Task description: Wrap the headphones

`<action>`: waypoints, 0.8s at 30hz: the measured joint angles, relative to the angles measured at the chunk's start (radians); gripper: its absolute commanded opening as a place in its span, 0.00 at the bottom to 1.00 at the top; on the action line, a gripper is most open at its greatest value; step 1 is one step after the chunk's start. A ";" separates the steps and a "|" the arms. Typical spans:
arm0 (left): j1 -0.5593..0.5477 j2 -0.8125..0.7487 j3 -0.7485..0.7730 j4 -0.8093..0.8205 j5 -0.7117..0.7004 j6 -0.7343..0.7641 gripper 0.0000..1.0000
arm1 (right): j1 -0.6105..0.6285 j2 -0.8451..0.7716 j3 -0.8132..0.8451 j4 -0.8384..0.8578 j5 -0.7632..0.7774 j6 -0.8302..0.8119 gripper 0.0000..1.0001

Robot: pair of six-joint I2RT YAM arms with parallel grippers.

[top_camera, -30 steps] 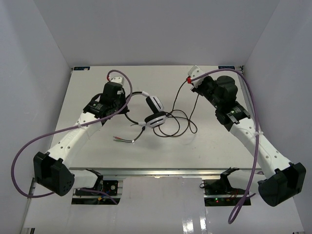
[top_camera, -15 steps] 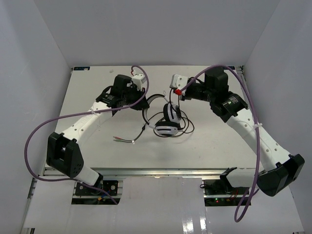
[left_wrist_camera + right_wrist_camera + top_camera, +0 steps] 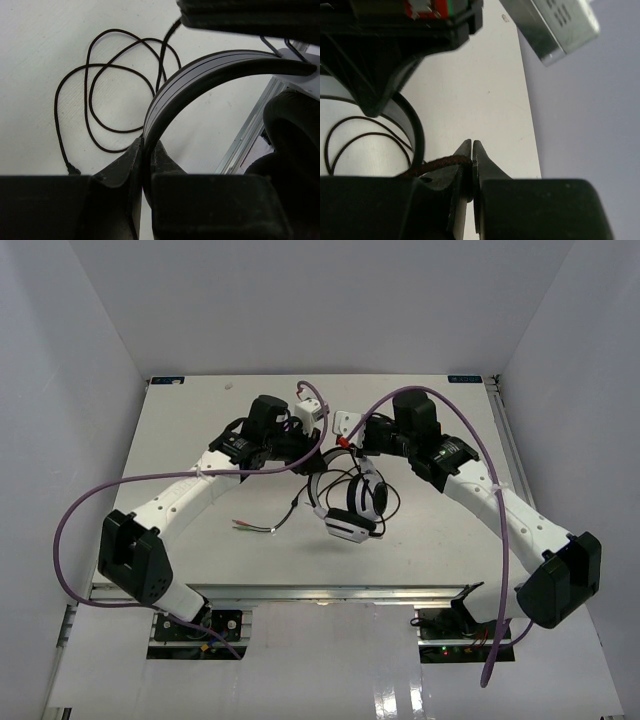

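Nearest the front edge of the table [image 3: 180,430] lie the coloured plugs [image 3: 240,524], at about 9 o'clock from the headphones [image 3: 347,528]. The headphones are held at mid-table, ear cups low and headband uppermost. The left gripper [image 3: 147,152], at 11 o'clock from the cups, is clamped on the headband. The right gripper [image 3: 471,150], at 12 o'clock, pinches the thin black cord [image 3: 440,163], and loops of cord trail on the table.
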 measured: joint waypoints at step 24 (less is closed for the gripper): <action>0.003 -0.175 -0.116 -0.022 -0.029 0.039 0.00 | -0.105 0.060 0.088 0.042 -0.156 0.221 0.08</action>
